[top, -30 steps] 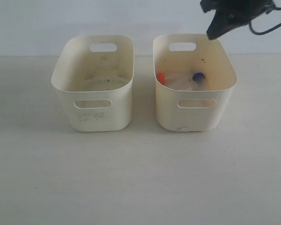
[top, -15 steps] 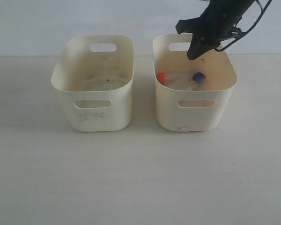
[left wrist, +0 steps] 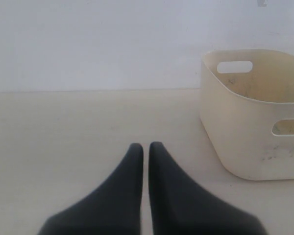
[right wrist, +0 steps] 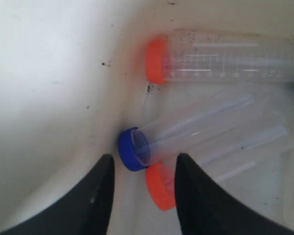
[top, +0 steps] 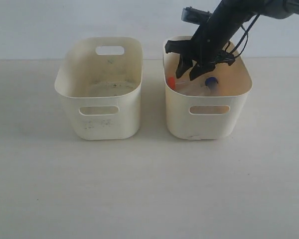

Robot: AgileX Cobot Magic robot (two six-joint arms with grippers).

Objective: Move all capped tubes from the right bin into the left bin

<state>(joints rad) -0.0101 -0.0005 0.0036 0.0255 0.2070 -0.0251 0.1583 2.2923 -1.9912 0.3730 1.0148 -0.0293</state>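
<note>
While the right fingers (right wrist: 100, 196) hang parted, empty, the blue-capped tube (right wrist: 196, 125) lies just off their tips, axis toward upper right. The left fingers (left wrist: 132, 166): closed over the desk (left wrist: 63, 127).

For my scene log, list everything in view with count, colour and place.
left bin: one, cream, speckled floor, left on table
right bin: one, cream, right on table
capped tubes: at least four, clear, two orange caps, two blue, in the right bin
table: one, off-white, under both bins
wall: one, pale, behind
left gripper: one, black, shut, low over table near left bin
right gripper: one, black, open, in right bin over tubes
</note>
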